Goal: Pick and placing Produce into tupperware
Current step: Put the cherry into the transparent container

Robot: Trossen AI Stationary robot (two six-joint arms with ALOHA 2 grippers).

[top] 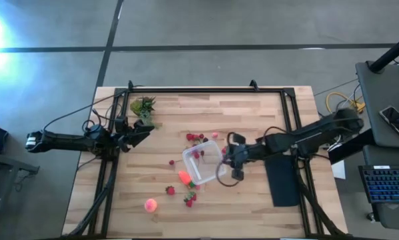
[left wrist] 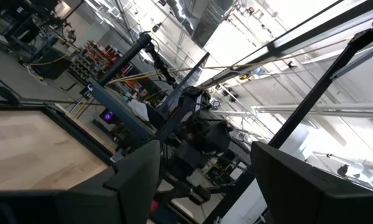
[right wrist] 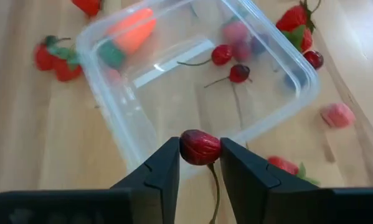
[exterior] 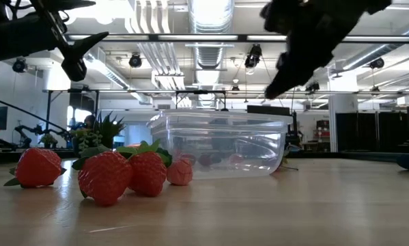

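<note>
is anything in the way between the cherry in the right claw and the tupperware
Nothing visible is. The right claw is shut on a small dark red cherry with a thin stem, right by the near rim of the clear tupperware. The container is open-topped, with two cherries already inside and bare floor left.

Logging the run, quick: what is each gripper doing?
Left gripper: open, empty.
Right gripper: shut on a cherry at the tupperware rim.

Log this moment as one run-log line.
right pincer: shut on small dark-red stemmed cherry | above clear square plastic container rim | left pincer: open, idle
</note>
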